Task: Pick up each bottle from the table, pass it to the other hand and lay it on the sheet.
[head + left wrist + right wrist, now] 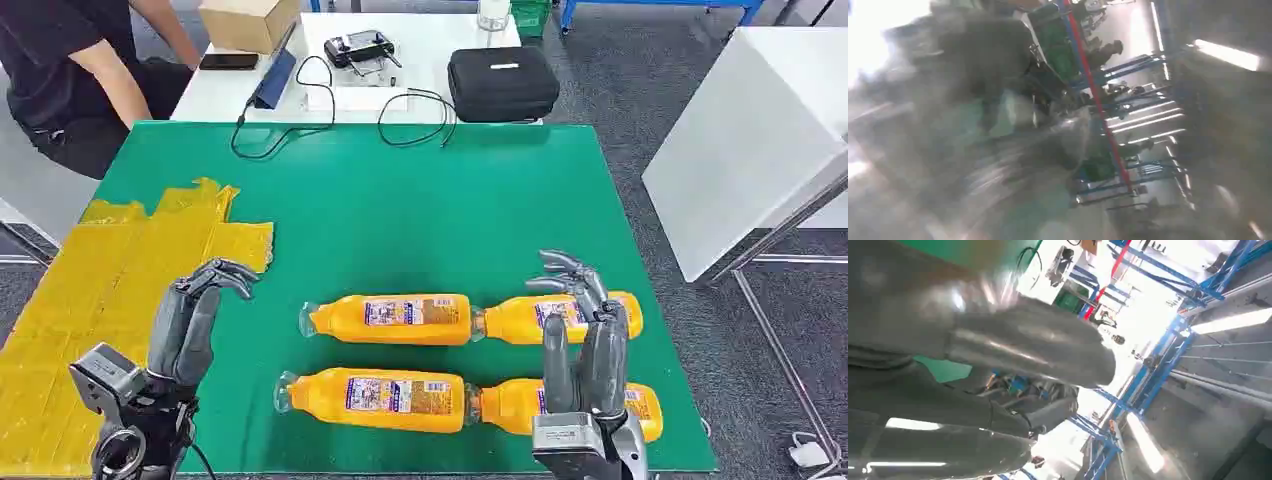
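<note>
Several orange juice bottles lie on their sides on the green table [400, 200], in two rows near its front edge. The back row holds one bottle [400, 318] and another [515, 318] end to end, and the front row holds a third [380, 398] with one more beside it. The yellow sheet [110, 280] covers the table's left part. My right hand [580, 330] is raised over the right-hand bottles, fingers upward, holding nothing; its grey thumb [1023, 347] looms close in the right wrist view. My left hand [195, 320] stands empty at the sheet's edge, fingertips curled. The left wrist view is blurred.
A person in black [70, 70] sits at the far left corner. Behind the green table, a white table carries a cardboard box [248, 22], a black case [502, 82], a controller [360, 45] and cables [290, 120]. A white panel [750, 140] stands at the right.
</note>
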You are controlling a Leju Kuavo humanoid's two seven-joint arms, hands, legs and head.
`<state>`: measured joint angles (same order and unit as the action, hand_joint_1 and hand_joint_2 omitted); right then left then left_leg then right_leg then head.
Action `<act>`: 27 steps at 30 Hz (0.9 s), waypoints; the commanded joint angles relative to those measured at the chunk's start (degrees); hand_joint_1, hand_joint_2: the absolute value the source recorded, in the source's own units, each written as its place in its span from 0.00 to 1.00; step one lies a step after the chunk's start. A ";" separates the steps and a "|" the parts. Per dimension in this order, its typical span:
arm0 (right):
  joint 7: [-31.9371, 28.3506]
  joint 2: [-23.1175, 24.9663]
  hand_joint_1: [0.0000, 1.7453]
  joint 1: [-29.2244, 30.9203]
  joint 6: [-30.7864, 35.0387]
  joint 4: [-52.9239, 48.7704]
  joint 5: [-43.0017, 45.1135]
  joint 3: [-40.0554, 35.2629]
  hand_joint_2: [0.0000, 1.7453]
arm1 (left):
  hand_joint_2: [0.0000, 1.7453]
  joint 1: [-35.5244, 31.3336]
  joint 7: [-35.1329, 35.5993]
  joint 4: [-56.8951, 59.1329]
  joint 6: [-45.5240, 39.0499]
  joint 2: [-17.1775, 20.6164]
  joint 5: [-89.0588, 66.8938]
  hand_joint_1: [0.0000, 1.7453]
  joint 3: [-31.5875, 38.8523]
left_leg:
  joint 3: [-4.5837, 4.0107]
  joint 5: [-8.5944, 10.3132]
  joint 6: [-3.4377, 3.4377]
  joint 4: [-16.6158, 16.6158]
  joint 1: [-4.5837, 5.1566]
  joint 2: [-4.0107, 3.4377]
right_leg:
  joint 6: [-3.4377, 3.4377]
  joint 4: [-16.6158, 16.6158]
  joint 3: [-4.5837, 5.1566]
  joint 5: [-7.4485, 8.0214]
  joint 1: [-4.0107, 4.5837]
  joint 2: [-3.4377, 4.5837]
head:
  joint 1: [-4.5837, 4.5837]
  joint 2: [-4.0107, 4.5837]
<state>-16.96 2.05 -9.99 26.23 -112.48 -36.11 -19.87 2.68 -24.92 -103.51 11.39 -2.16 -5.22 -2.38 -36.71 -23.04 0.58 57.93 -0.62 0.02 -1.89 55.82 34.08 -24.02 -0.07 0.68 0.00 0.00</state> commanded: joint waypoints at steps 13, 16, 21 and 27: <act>-18.09 -1.34 0.53 -3.08 -20.10 10.70 30.80 3.29 0.00 | 0.00 4.67 -8.25 10.29 -1.82 -4.09 5.50 1.00 -10.78 | 0.44 -0.30 0.06 -0.10 0.10 0.17 | -0.05 -0.11 -0.50 -0.34 -0.08 -0.14 | 0.00 0.00; -18.64 -1.45 0.00 -3.53 -14.19 10.62 25.59 2.61 0.00 | 0.00 4.34 -6.26 10.39 -2.52 -3.60 5.69 0.00 -12.12 | 0.28 -0.30 0.11 -0.08 0.10 0.23 | -0.05 -0.08 -0.35 -0.29 -0.08 -0.17 | -0.02 0.00; -18.01 -1.94 0.00 -4.01 -15.24 11.15 28.28 2.35 0.00 | 0.00 5.20 -5.15 9.93 -5.72 -3.51 3.09 0.00 -12.10 | 0.39 -0.34 0.12 -0.10 0.11 0.11 | -0.05 -0.11 -0.42 -0.31 -0.07 -0.07 | -0.02 0.00; -11.33 -3.60 0.00 -5.41 -11.99 11.34 21.86 1.13 1.00 | 0.00 6.28 -4.24 10.09 -7.75 -4.37 2.94 0.00 -9.25 | 0.40 -0.38 0.11 -0.08 0.06 0.14 | -0.02 -0.11 -0.46 -0.36 -0.02 -0.10 | 0.00 0.00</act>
<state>-33.30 0.81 -14.48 11.56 -104.22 -9.46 -17.66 8.51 -30.06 -96.28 4.63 -6.01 -2.49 -12.72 -36.63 -23.32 0.69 57.94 -0.57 0.13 -1.91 55.81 33.96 -24.30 -0.10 0.65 0.00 0.00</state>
